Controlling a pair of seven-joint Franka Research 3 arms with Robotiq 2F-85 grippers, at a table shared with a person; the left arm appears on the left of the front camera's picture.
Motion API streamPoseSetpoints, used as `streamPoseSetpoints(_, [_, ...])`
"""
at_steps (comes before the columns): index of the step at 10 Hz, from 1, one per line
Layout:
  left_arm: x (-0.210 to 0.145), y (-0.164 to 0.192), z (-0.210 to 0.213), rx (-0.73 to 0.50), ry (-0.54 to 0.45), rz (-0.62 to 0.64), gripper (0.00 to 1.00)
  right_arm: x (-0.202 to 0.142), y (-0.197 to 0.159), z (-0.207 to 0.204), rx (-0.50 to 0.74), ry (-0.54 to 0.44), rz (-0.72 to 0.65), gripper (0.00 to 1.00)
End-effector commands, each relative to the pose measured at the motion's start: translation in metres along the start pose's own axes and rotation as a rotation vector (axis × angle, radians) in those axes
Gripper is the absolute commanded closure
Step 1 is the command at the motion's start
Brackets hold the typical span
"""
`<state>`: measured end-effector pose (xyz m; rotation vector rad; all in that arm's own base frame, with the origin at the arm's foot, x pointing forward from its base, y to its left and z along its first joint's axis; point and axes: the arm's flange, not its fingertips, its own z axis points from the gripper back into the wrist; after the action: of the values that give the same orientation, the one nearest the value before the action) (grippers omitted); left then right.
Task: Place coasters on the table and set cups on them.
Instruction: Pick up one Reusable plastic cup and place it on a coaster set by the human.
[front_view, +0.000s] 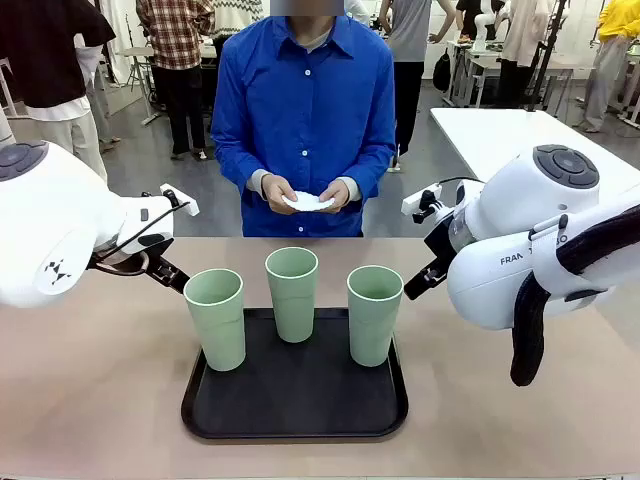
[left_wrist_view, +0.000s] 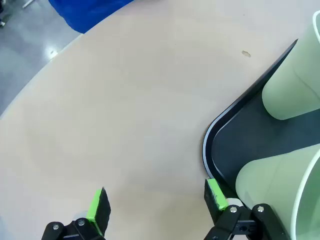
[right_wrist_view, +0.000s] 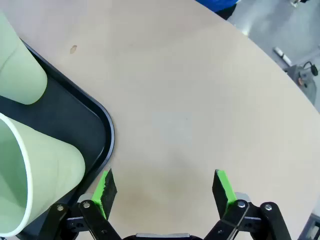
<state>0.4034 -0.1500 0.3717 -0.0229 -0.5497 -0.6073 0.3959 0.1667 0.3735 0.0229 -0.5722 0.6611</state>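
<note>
The tray (front_view: 295, 420) is black, smooth and plastic-looking, with a low sheen; its raised rim catches a thin line of light. Standing on it, the cups (front_view: 292, 295) are pale mint-green, plastic-looking, smooth and matt, with plain walls. Around the tray the counter (front_view: 90, 400) is a beige-pink, smooth, matt surface with one small mark near the tray's far side. Beyond the tray's far edge, the coasters (front_view: 308, 202) look like thin white paper, and the person's shirt (front_view: 305, 110) is blue woven cloth. On either side of the tray, the arm shells (front_view: 50, 225) are glossy white plastic. The jaws are black, with matt bright-green backings behind black pads and small silvery screw heads.
</note>
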Motion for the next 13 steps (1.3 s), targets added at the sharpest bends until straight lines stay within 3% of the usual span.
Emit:
streamPoseSetpoints(1, [0.0000, -0.0001, 0.0000, 0.000, 0.000, 0.000, 0.00, 0.0000, 0.0000, 0.0000, 0.000, 0.000, 0.000, 0.00])
streamPoseSetpoints(13, [0.0000, -0.0001, 0.0000, 0.000, 0.000, 0.000, 0.00, 0.0000, 0.0000, 0.0000, 0.000, 0.000, 0.000, 0.00])
